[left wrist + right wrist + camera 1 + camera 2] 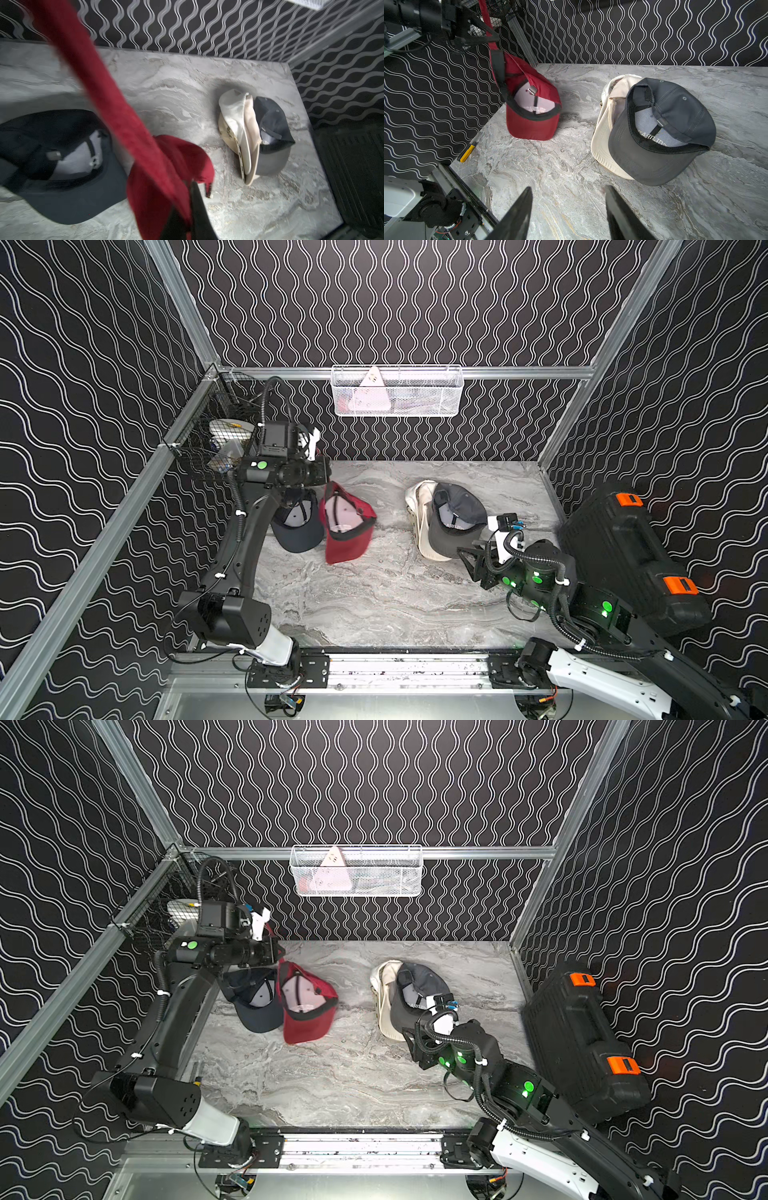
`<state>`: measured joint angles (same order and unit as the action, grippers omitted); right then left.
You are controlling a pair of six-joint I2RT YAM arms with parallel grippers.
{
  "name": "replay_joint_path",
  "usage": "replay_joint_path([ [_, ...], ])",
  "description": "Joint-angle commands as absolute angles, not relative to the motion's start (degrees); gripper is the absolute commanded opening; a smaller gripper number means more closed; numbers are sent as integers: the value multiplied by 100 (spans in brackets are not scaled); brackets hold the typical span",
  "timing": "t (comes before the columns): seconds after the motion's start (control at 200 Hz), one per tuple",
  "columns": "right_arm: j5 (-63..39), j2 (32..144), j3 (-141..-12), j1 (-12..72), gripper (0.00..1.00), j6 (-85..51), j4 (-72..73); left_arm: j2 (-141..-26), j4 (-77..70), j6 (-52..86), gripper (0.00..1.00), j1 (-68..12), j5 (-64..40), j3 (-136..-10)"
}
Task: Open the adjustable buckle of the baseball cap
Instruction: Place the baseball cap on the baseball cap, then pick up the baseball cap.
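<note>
left gripper (489,38) clamps the strap (485,18), red cap (533,120) dangling below; open, empty right gripper (568,188); left one should lower the cap and release it.

Red cap (532,126) hanging by strap (486,21), pincer (568,188) spread

Four caps (red cap (347,526), navy (297,533), cream (419,510), grey (457,518)), two baskets (397,391) (199,439), one case (623,547).

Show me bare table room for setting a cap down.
Widest: the front half of the table, between the caps and the front rail. Narrower: the lane between the red cap and the cream cap. Crowded: left back, navy cap beside red cap hanging from left gripper; right side, gray cap, right gripper, black case.
</note>
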<state>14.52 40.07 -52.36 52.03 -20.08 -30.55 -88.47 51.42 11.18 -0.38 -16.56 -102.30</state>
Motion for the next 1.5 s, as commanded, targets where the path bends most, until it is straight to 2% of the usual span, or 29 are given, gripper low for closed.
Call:
replay_joint_path([
  [0.0, 1522, 4050, -5258, 5203, 57, -2021, -3078, -8816, 5038, 1172, 0, 281, -1474, -10332],
  [0.295, 1409, 4192, -5193, 5203, 58, -2070, -2997, -9088, 4565, 1523, 0, 1198, -1111, -10256],
  [0.435, 1403, 4139, -5146, 5205, 58, -2126, -3036, -9346, 4448, 1750, 0, 1386, -816, -10225],
  [0.485, 1406, 4102, -5118, 5210, 58, -2152, -3065, -9377, 4404, 1809, 14, 1397, -608, -10179],
  [0.535, 1413, 4060, -5088, 5210, 58, -2176, -3091, -9378, 4356, 1858, 42, 1406, -401, -10095],
  [0.555, 1415, 4045, -5073, 5204, 58, -2179, -3101, -9374, 4357, 1883, 50, 1406, -289, -10076],
  [0.605, 1429, 3999, -5062, 5204, 58, -2197, -3145, -9337, 4379, 1964, 59, 1406, -73, -10011],
  [0.7, 1447, 3924, -5036, 5203, 58, -2223, -3181, -9103, 4144, 1962, 66, 1350, 30, -9838],
  [0.856, 1468, 3923, -5138, 5203, 60, -2191, -3322, -8662, 3979, 1298, 72, 171, 670, -9931],
  [1.031, 1682, 3919, -5315, 5205, 62, -2179, -3490, -8657, 3984, 1002, 72, -1252, 455, -9942],
  [1.251, 1872, 3843, -5493, 5204, 63, -2215, -3768, -8880, 3689, 920, 70, -2147, -64, -9671],
  [1.496, 2118, 3751, -5502, 5206, 65, -2360, -3884, -9248, 3435, 951, 70, -3028, -104, -9449],
])
